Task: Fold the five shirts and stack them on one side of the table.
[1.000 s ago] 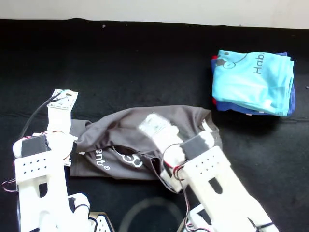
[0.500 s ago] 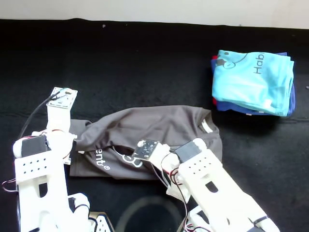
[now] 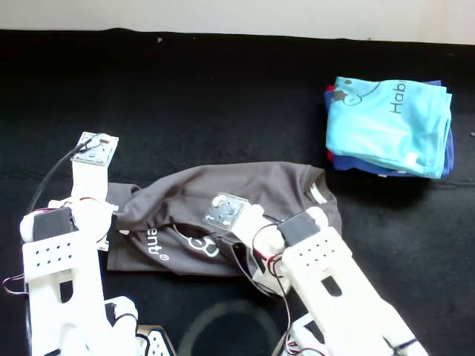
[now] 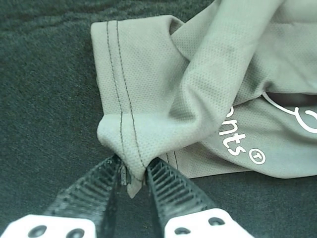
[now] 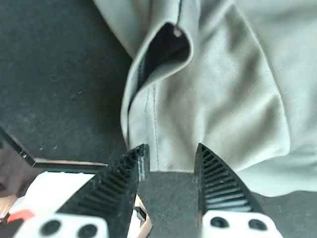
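I'm mid-fold on the grey shirt, rumpled before me and well apart from the folded stack: my left gripper pinches its hem corner, my right gripper hangs parted at the near edge, which I judge needs clamping next.

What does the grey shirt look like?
The grey shirt lies crumpled and half folded near the middle of the black table. Its thin, finely dotted cloth has stitched hems, white print and a pale collar label. The left gripper pinches a hemmed corner, bunching it. The right gripper hangs open at its near edge, beside a gaping fold.
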